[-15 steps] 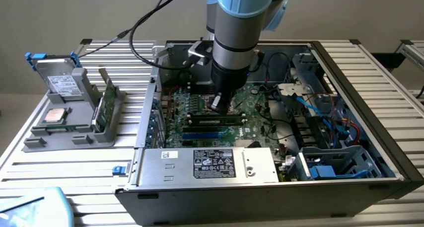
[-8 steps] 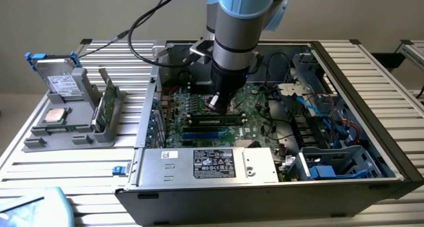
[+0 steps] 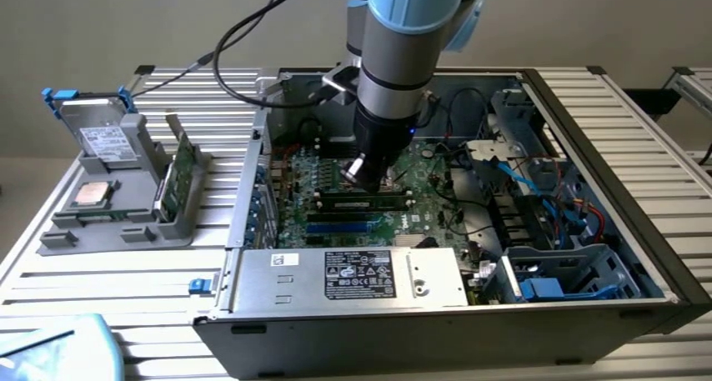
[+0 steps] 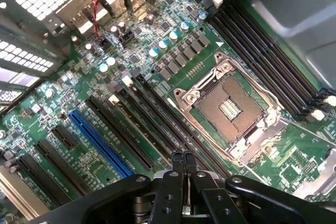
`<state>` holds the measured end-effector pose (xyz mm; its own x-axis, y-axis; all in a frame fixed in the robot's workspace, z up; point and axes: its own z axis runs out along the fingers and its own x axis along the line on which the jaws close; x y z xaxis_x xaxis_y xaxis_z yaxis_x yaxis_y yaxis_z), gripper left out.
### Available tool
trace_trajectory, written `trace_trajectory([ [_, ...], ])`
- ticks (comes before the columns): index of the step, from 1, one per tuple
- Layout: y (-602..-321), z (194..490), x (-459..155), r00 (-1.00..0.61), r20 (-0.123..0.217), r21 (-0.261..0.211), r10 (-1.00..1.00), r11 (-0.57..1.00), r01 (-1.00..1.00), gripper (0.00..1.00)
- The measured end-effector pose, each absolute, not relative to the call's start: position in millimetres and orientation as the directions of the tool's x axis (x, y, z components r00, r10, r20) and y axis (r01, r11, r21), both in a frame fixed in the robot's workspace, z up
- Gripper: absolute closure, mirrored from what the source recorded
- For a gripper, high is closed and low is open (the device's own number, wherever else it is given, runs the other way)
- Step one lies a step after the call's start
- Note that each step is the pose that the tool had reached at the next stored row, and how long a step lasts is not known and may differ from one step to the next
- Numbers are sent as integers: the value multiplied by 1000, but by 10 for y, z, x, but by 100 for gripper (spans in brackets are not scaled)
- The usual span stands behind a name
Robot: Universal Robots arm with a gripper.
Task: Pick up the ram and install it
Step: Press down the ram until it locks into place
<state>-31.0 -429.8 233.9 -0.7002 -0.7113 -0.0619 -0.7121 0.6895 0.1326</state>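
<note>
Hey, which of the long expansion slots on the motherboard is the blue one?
The blue slot sits among the black slots, one row in; every other long slot is black.

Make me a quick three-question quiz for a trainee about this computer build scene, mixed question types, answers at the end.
1. True or false: the ram stands on edge in the grey holder, outside the computer case.
2. The gripper hangs over which part? A) the motherboard B) the grey drive with blue tabs C) the table beside the case
3. Fill in the blank: in the wrist view, the processor socket is ____, with no chip seated in it.

Key: 1 true; 2 A; 3 empty.
</note>
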Motion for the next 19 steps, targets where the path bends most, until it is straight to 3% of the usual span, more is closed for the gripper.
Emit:
trace_trajectory([
  [13,-4298,2338,-311,-780,-37,149,-625,768,-623,89],
  [19,-4298,2339,-310,-802,-12,123,-598,795,-594,89],
])
